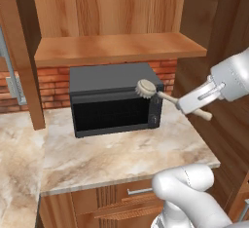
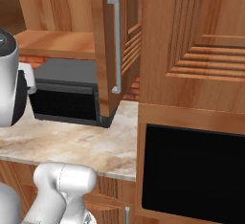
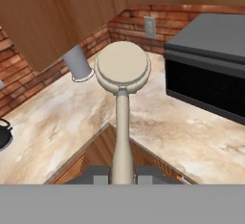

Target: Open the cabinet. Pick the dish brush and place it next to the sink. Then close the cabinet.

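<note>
I have the dish brush [image 3: 122,103] clamped around the middle of its handle, my claw [image 1: 190,104] clenched on it so that the shaft runs straight out ahead of my fingertips [image 3: 100,174] and the round pale head sits at the far end. Holding it around the middle of the handle keeps the bristle head free, which I judge will let me lay it down flat without my fingers meeting the stone first. In the left base view the brush points away from my claw toward the black microwave [image 1: 114,98], its head just in front of the microwave's upper corner, in the air and touching nothing.

Below my claw lies the marble counter [image 1: 121,156], bare where I hover, with its inner corner edge directly under the handle in the hand view. Ahead of the brush head and a little to one side, a short grey cylinder [image 3: 78,64] stands against the brick wall [image 3: 28,74]; I cannot tell what it is. A dark rounded thing [image 3: 4,133] peeks in at the edge beyond that, too cropped to name.

Above and behind my claw the cabinet [image 1: 119,25] stands open, its shelf showing, and one door [image 2: 115,41] with the long silver handle [image 2: 115,46] swung out. That door hangs open because the brush is only just out; I judge the placing beside the sink comes next and the closing after it.
</note>
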